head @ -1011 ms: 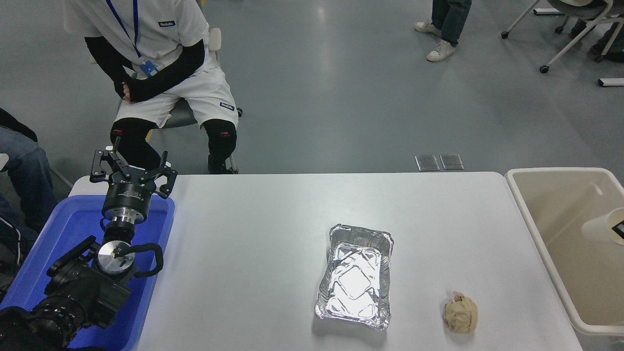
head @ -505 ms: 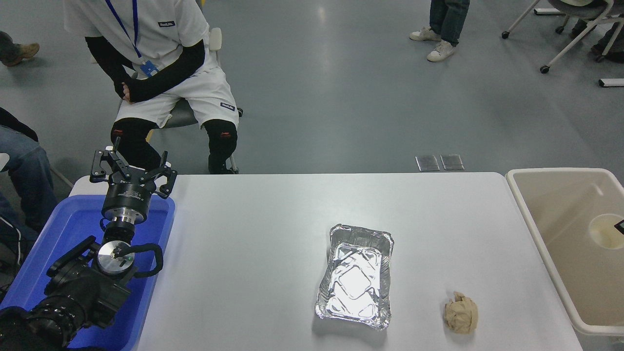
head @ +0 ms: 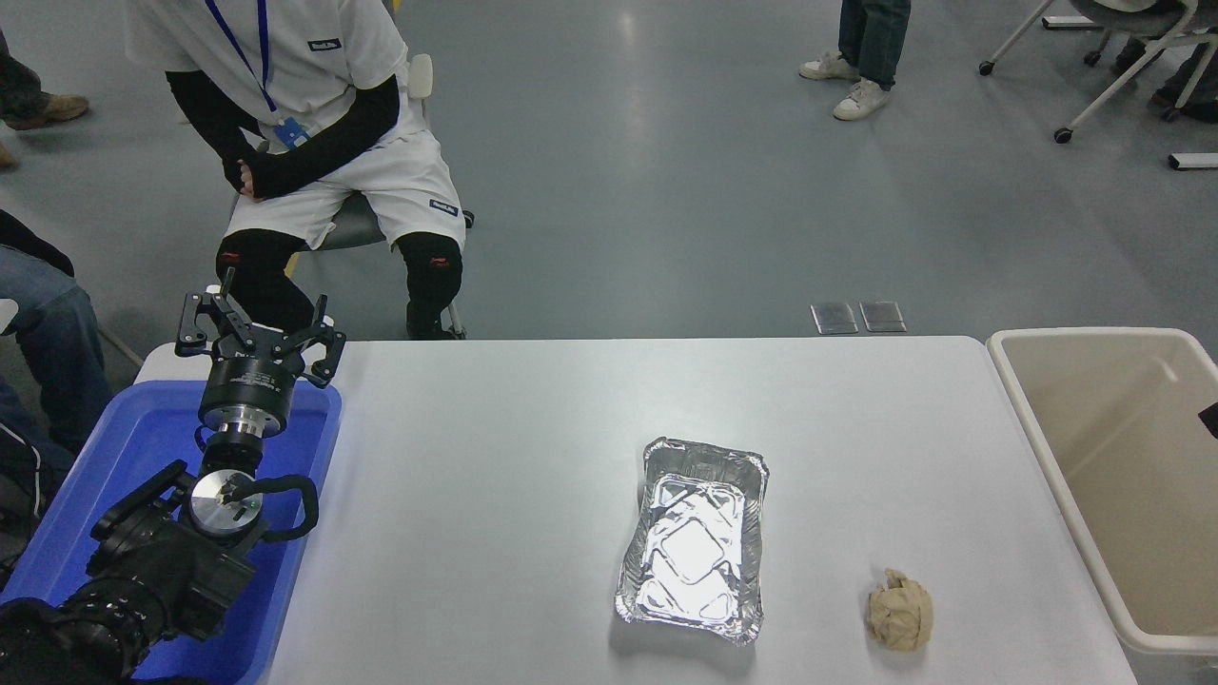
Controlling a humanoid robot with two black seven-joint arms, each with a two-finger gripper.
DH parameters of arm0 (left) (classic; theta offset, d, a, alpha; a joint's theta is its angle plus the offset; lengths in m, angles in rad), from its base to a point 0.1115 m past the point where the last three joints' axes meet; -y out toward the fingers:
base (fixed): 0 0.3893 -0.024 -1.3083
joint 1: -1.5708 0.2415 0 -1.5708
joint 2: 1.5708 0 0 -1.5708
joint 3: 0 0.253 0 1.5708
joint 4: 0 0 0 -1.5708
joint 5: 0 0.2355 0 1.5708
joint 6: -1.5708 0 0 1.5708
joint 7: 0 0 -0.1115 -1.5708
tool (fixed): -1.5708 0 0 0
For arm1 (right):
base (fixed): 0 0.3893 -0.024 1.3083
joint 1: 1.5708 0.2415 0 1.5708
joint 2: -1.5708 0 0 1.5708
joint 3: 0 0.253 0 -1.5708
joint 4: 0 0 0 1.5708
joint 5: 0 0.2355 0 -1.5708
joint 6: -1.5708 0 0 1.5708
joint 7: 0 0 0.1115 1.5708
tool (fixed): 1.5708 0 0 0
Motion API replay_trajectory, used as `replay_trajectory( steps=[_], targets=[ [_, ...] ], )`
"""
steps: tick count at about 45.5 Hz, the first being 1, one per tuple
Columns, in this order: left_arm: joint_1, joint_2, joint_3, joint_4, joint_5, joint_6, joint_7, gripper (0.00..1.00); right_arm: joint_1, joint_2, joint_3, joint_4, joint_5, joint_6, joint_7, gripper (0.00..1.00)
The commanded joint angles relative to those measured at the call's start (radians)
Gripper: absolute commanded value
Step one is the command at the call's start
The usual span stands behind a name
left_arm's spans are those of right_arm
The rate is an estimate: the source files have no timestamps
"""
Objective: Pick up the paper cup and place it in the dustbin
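Observation:
The dustbin (head: 1037,438) is a large beige tub at the table's right end; the part of its inside that shows holds nothing. The paper cup is out of view. Of my right gripper (head: 1210,419) only a small black sliver shows at the picture's right edge, over the dustbin. My left gripper (head: 259,328) is open and empty, parked at the lower left over the blue tub (head: 133,447).
A silver foil tray (head: 699,538) lies on the white table (head: 495,476) right of centre. A crumpled tan paper ball (head: 898,611) lies near the front right. A person sits beyond the table's far left corner.
The paper cup, seen at the right edge over the dustbin in both earlier frames, has gone from view. The sliver of the right gripper has moved slightly up. The left arm has not moved.

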Motion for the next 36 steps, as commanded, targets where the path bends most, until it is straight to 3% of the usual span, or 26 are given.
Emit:
replay_trajectory(
  steps=[1, 12, 36],
  targets=[
    [0.000, 0.000, 0.000, 0.000, 0.000, 0.000, 0.000, 0.99, 0.003, 0.001, -0.001, 0.000, -0.001, 0.002, 0.000, 1.00],
    [0.000, 0.000, 0.000, 0.000, 0.000, 0.000, 0.000, 0.99, 0.047, -0.020, -0.007, 0.072, -0.020, 0.025, 0.000, 1.00],
    [0.000, 0.000, 0.000, 0.000, 0.000, 0.000, 0.000, 0.99, 0.256, -0.279, -0.014, 0.536, -0.169, 0.028, -0.002, 1.00]
  ],
)
